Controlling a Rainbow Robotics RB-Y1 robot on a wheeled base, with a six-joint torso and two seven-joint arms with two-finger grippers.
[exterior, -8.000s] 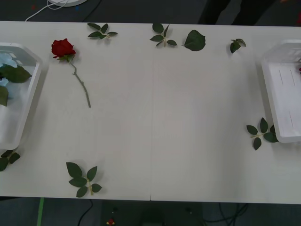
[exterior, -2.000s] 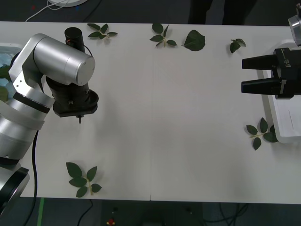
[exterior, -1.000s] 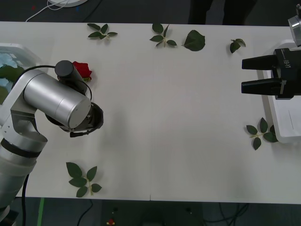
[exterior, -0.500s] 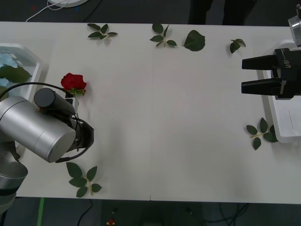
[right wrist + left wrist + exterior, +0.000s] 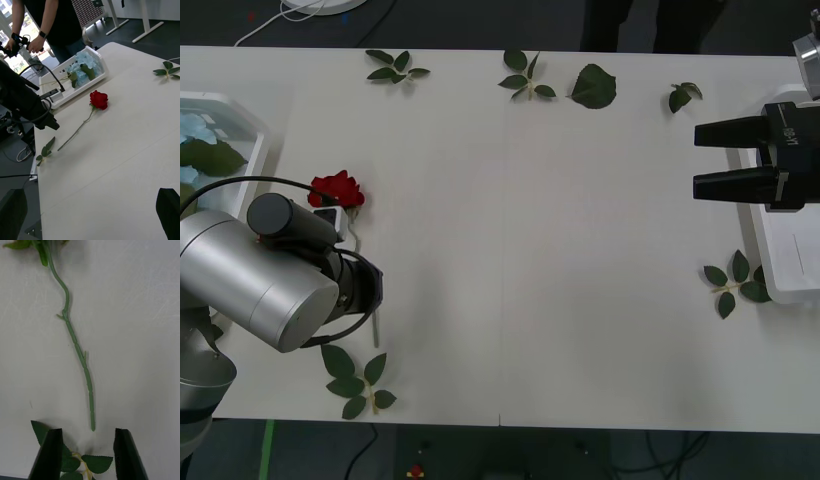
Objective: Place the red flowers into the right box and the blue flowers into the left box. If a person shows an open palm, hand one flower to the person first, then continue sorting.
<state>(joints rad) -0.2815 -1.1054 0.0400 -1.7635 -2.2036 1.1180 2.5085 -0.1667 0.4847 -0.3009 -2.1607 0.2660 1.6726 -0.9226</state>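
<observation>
With the red rose (image 5: 336,188) lying flat on the white table (image 5: 560,250) at about 9 o'clock, left gripper (image 5: 88,450) open, stem tip just ahead of the fingers. Best to advance along the stem (image 5: 77,348), close mid-stem, clear of the leaf sprig (image 5: 84,461) beneath. Right gripper (image 5: 700,158) open, parked at 3 o'clock over the right box (image 5: 760,200). Blue flowers (image 5: 84,62) already in the left box (image 5: 60,98). Loose sprigs scattered; person standing behind the table.

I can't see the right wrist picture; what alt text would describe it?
A red rose lies flat on a white table, stem pointing toward the table's near edge. Beyond it, a white tray holds pale blue flowers, and the left arm's black gripper hovers beside the stem.
</observation>
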